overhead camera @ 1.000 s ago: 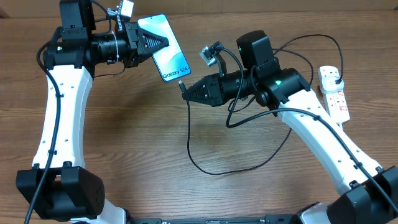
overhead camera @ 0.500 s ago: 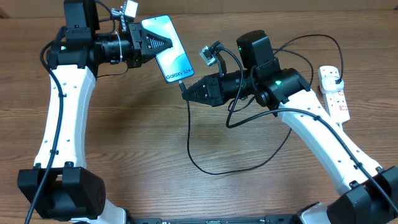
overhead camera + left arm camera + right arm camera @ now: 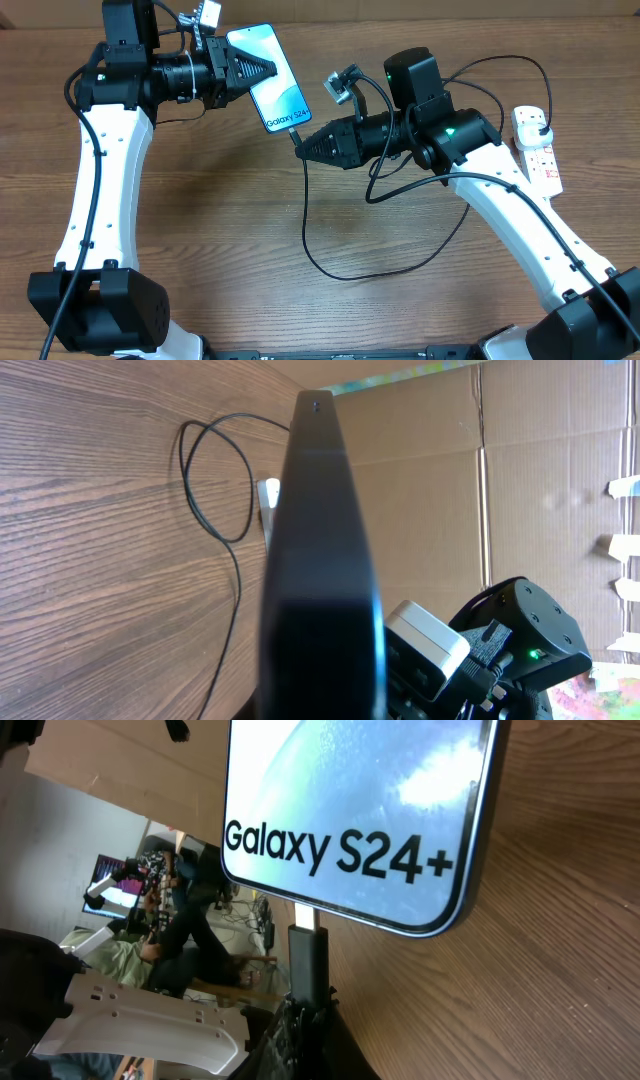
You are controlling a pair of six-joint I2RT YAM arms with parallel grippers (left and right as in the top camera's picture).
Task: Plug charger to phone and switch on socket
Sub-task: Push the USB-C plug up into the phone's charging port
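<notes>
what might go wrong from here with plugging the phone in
1. The right hand has the connector at the bottom edge of the phone; whether it meets the port can't be seen, so pushing askew could bend it.
2. The left hand holds the phone in the air, so a push may tilt or slip it.
3. The cable loops on the table below the right arm and may snag on the way to the socket.

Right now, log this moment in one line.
left tool: shut on phone | right tool: shut on charger connector, at phone's bottom edge | socket: untouched
</notes>
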